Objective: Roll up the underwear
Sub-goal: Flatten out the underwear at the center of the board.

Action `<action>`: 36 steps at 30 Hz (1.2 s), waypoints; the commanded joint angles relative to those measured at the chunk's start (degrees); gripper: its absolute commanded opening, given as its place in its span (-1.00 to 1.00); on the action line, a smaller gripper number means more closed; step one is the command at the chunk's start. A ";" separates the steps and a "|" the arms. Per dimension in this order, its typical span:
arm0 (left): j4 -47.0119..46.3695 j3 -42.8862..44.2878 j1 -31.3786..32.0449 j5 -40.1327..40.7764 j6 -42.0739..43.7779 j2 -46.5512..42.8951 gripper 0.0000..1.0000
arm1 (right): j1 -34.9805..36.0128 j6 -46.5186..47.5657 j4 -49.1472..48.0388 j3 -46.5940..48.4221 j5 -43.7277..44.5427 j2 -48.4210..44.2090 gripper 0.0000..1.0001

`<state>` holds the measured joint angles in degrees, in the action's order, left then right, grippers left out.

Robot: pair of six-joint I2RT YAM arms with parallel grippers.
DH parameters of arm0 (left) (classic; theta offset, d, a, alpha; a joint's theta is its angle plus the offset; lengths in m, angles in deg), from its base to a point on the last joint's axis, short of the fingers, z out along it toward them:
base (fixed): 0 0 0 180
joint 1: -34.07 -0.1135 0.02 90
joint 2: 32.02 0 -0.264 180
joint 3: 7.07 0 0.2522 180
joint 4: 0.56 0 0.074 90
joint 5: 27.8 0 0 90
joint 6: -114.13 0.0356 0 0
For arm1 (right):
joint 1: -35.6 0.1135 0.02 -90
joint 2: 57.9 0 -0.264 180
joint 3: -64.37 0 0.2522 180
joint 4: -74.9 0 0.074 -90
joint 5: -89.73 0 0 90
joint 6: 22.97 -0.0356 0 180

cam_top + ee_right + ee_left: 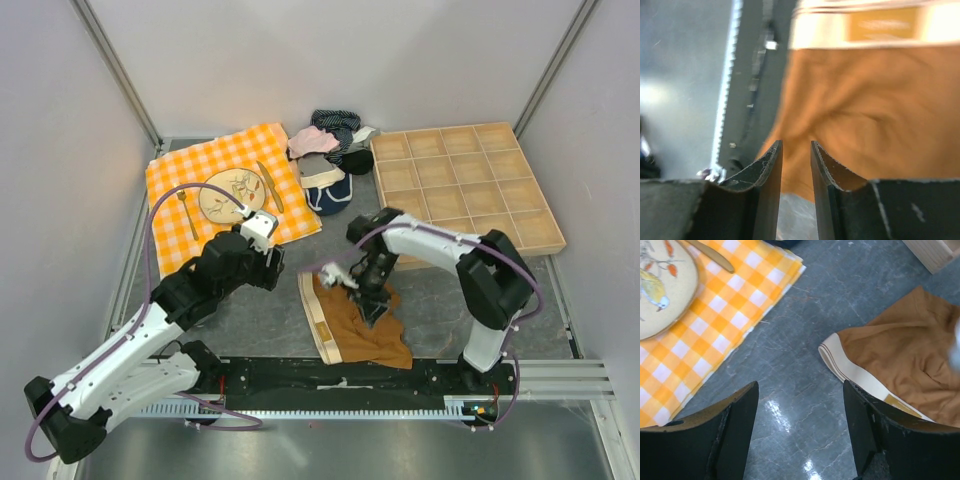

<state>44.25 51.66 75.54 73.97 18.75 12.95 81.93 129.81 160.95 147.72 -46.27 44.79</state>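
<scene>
Your right claw [370, 308] hangs over the underwear [362, 322], fingers nearly pressed together with nothing pinched, ready to catch an edge. The cloth lies flat beneath it on the counter [440, 290]. Your left claw [800, 405] waits spread, left of the waistband [850, 371].

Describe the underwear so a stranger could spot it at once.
Start at the wooden grid tray on the right, then look toward the near edge. The underwear lies flat there under the right arm, the only rust-brown piece with a cream waistband, apart from the clothes pile farther back.

Grey tabletop [440, 290], pale walls [60, 130]
</scene>
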 commanded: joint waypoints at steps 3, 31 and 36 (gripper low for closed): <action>-2.13 0.82 -0.78 -8.95 -1.64 5.56 0.49 | -14.24 -10.81 -16.27 3.99 8.09 -4.08 -0.23; -1.87 0.91 -1.04 -7.90 -0.50 7.32 0.47 | -10.29 -22.78 -32.03 -5.15 16.80 -1.01 0.03; -1.78 0.91 -1.13 -8.08 -0.50 7.24 0.46 | -10.11 -24.37 -34.41 -5.25 20.51 -0.22 -0.41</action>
<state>43.94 51.66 74.91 65.23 18.35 21.08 71.57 107.87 129.41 142.82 -29.09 45.60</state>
